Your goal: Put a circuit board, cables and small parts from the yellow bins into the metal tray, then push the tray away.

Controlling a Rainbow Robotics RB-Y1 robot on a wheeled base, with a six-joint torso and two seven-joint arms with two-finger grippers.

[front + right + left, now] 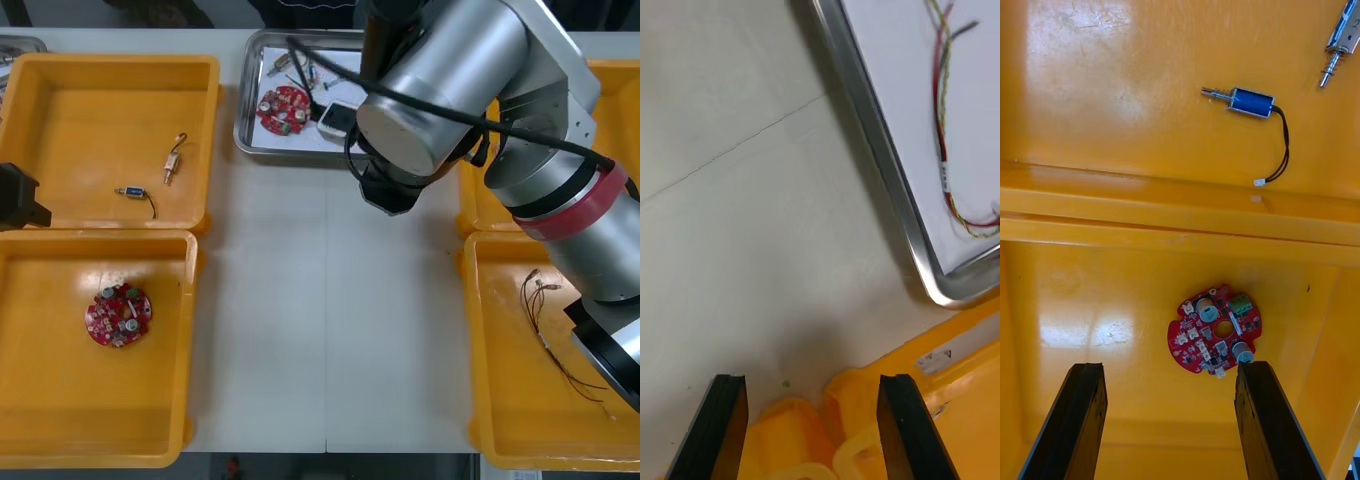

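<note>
The metal tray (243, 120) stands at the table's far middle and is white inside. In it lie a red circuit board (284, 108), cables and small metal parts. My right gripper (812, 420) is open and holds nothing. It hovers over bare table just off the tray's corner (936, 289), above the rims of the right bins (955, 360). A red and yellow cable (944, 150) lies inside the tray. My left gripper (1169, 420) is open over the near left bin (60, 400), with a second circuit board (1215, 337) lying beyond its fingertips.
The far left bin (90, 110) holds a blue small metal part with a black lead (1251, 101) and another metal part (175, 157). Thin cables (545, 320) lie in the near right bin (500, 420). My right arm crosses over the far right bin (475, 205).
</note>
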